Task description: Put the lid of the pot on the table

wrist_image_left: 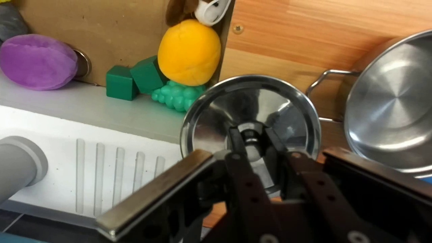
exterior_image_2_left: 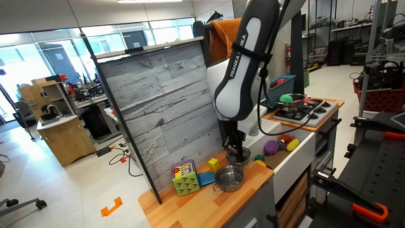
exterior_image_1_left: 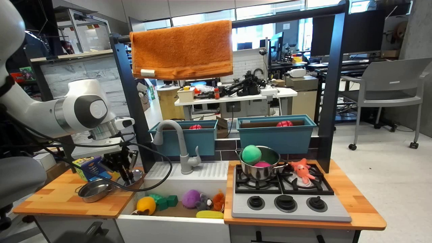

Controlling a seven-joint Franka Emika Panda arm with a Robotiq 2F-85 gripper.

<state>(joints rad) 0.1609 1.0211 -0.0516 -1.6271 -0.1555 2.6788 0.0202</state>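
A: What did the gripper [wrist_image_left: 250, 131] hold?

B: Its fingers [wrist_image_left: 236, 140] looked clamped on the middle of the lid [wrist_image_left: 249, 104], right below; whether that touched the table [wrist_image_left: 270, 64] under it was unclear.

A: How was it best set down?

B: It probably called for a level descent, clear of the pot [wrist_image_left: 391, 98] just beside the gripper and the sink [wrist_image_left: 77, 101] opposite, with release once the table bore it.

A: And the arm [exterior_image_2_left: 235, 79]?

B: It bent just above the gripper, aiming the fingers steeply down.

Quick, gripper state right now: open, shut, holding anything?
Gripper: closed, gripping the lid at its centre.
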